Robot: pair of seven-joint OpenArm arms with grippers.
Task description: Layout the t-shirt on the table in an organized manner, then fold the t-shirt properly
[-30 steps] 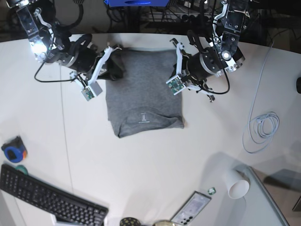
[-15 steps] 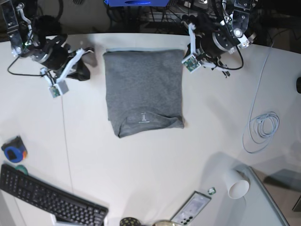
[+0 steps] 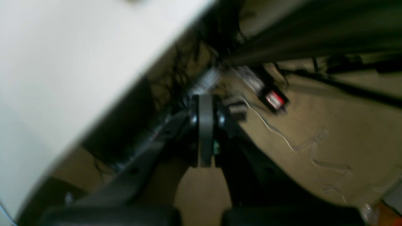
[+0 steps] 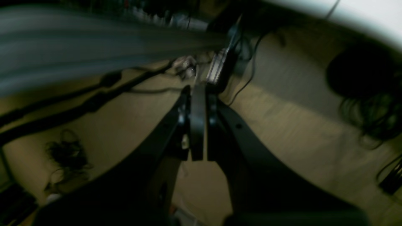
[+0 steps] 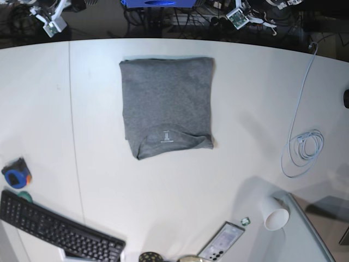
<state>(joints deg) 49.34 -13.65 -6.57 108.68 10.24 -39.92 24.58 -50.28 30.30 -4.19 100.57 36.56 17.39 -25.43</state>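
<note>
Close on the left wrist view: a black, matte left gripper (image 3: 205,131), two broad dark fingers with a flat grey pad (image 3: 205,125) and round black screw heads beside it. The right gripper (image 4: 198,125) looks alike, black throughout, blurred. From above, only white bracket pieces with small green circuit boards (image 5: 237,17) show at the top edge.

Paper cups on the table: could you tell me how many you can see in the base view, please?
1. A single white paper cup stands upright near the table's front right corner in the base view, beside the phone. None other shows, though the frame's edges cut off part of the table.
</note>
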